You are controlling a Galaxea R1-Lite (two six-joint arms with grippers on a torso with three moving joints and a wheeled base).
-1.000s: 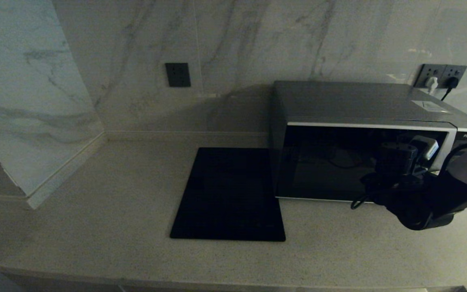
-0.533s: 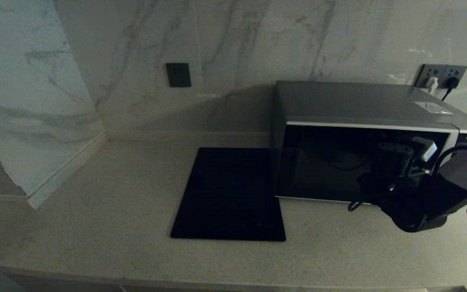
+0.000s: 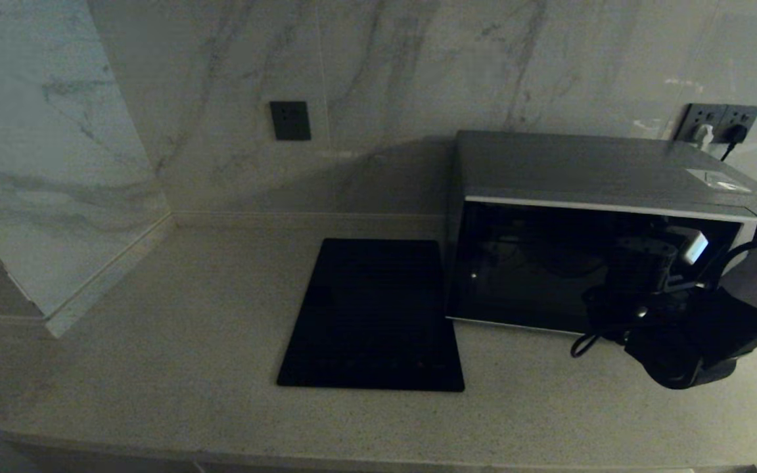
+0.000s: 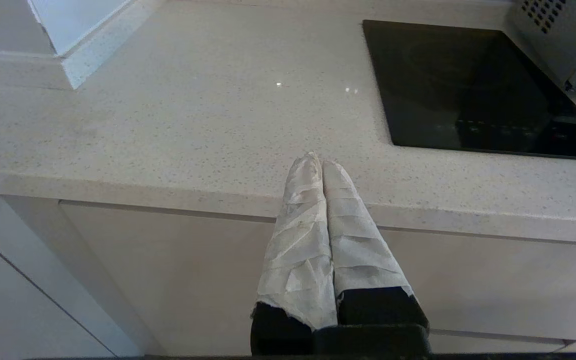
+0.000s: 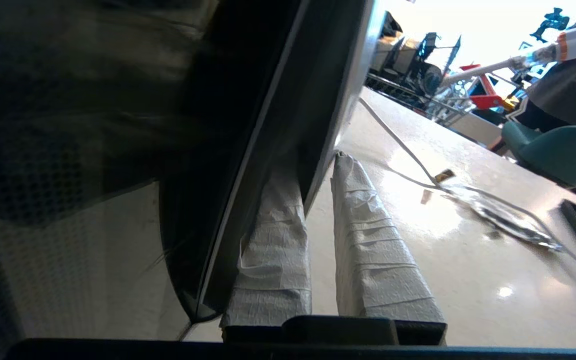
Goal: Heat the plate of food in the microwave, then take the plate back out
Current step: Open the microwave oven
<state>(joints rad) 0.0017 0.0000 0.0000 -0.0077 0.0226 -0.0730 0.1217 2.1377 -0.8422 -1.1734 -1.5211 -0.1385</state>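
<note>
The microwave (image 3: 589,164) stands at the right of the counter, and its black glass door (image 3: 536,269) is swung slightly out on its right side. My right gripper (image 3: 644,259) is at that door's right edge. In the right wrist view the right gripper (image 5: 315,165) straddles the door edge (image 5: 248,125), with one taped finger behind the glass and the other outside, shut on it. The plate of food is hidden. My left gripper (image 4: 318,161) hangs shut and empty just before the counter's front edge, out of the head view.
A flat black slab (image 3: 372,315) lies on the counter (image 3: 155,328) just left of the microwave. Marble walls close the back and the left corner. Wall sockets (image 3: 720,121) sit behind the microwave. A cable (image 5: 398,145) runs over the counter to the microwave's right.
The door's right side has swung a little outward with my right gripper on it. The gripper has moved slightly toward me. The left arm has not moved.
</note>
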